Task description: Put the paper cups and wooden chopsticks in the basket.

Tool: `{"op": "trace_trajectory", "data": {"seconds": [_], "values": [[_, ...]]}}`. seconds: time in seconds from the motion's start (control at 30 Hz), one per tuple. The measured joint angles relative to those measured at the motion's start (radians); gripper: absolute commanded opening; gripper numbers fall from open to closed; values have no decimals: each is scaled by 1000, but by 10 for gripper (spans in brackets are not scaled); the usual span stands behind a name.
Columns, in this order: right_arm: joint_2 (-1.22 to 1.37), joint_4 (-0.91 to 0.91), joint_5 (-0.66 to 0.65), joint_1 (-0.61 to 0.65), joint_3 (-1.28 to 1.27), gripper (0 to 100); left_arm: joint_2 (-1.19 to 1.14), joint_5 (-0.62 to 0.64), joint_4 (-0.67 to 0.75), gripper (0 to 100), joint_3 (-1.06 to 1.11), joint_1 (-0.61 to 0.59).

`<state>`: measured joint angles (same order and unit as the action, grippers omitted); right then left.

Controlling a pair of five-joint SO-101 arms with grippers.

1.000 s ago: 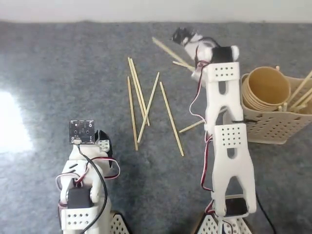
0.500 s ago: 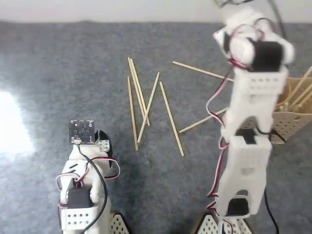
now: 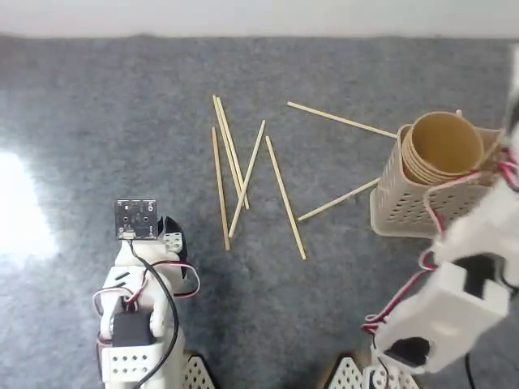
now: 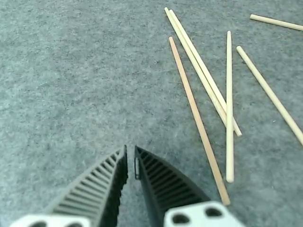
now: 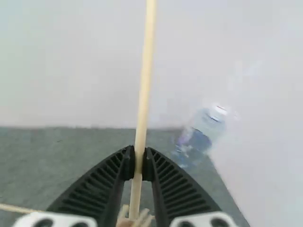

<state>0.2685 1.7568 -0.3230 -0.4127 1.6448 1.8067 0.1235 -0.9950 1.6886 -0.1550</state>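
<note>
Right wrist view: the right claw [image 5: 137, 158] is pinched tight on one chopstick [image 5: 147, 66]. It grips the chopstick low on its length, so most of it stands out beyond the tips against a pale wall [image 5: 61, 56], with a bottle [image 5: 201, 135] farther off. In the high view the right arm [image 3: 454, 300] is folded back at the near right, just beside the basket [image 3: 405, 207]. The basket stands on the grey surface [image 3: 105, 105] and holds a stack of cups [image 3: 442, 146], with several sticks beside them.

The left claw [image 4: 130, 153] is all but closed, a thin slit between its tips, and holds nothing. It hangs low over the surface near the loose sticks [image 3: 243, 166], five of which lie crossed mid-surface. One more lies farther back, and another points at the basket's near wall, seemingly touching it.

The likely trouble comes from that long overhang. Held near one end, the chopstick may pivot or slide in the grip if it brushes anything. The cups fill much of the basket, so the gap left for it looks narrow. A tip that meets the rim or the cups could bounce out, or nudge the light basket over. A release too high or off-centre could drop it back on the surface. A low swing of the arm could also knock the stick lying at the basket's wall.
</note>
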Motion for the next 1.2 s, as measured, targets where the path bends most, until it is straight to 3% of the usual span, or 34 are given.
{"op": "trace_trajectory", "data": {"seconds": [0.3,1.2], "values": [[-210,0,14,-66,-38,6,0,0,0,21,0,0],[-997,-9,58,-66,-1069,6,0,0,0,21,0,0]]}}
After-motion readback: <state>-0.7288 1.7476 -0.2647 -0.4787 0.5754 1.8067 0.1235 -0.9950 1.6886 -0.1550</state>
